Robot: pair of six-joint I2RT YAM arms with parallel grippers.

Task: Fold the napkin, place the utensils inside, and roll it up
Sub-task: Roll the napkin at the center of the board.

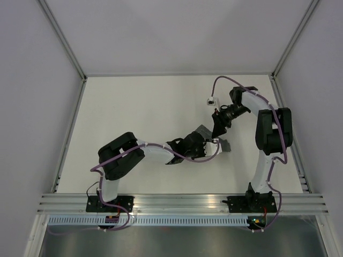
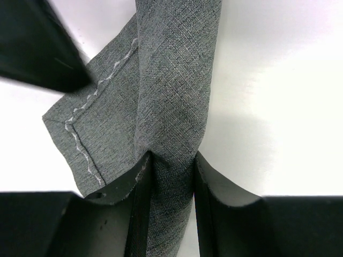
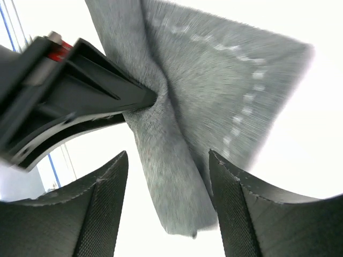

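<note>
The left arm (image 1: 134, 152) rises from its base at the near edge, folds at the elbow and reaches right, low over the middle of the white bench (image 1: 150, 107). The left fingers (image 2: 172, 166) are closed to a narrow gap, pinching a bunched, rope-like fold of the napkin (image 2: 171, 80). A stitched corner flap spreads out to one side of it. Just beyond, the right fingers (image 3: 168, 155) stand spread wide with the same grey cloth between them. There is a clear gap on one side; whether the other finger touches the cloth cannot be told, as this view is blurred. The right arm (image 1: 273, 131) stands tall at the right edge of the bench. Its forearm bends back toward the middle, with the wrist angled down at the napkin.
</note>
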